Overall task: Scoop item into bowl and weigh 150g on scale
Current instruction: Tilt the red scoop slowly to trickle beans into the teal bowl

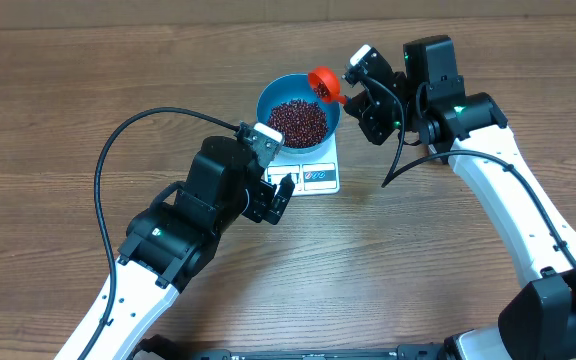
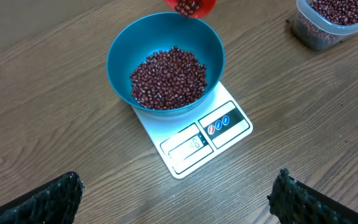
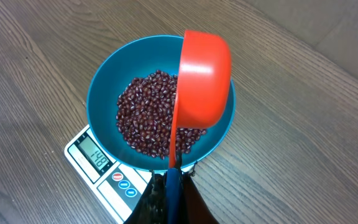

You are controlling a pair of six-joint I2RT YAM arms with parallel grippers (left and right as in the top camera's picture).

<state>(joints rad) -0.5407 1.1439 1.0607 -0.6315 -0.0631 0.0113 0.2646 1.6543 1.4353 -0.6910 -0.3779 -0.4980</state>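
The light blue bowl (image 1: 264, 100) stands on the white scale (image 1: 320, 178) and holds a heap of dark red beans (image 1: 298, 122). My right gripper (image 3: 171, 186) is shut on the handle of a red scoop (image 3: 204, 78). The scoop is tipped on its side over the bowl's right rim (image 3: 104, 106), above the beans (image 3: 142, 118), with some beans showing in its cup (image 2: 191, 6). The scale's display (image 3: 94, 154) reads 148. My left gripper (image 2: 179, 186) hangs open over bare table just in front of the scale (image 2: 194, 146), holding nothing.
A clear plastic tub (image 2: 334, 22) of beans sits to the right of the bowl, seen only in the left wrist view. The left arm's black cable (image 1: 118, 150) loops over the table at the left. Wooden tabletop surrounds the scale.
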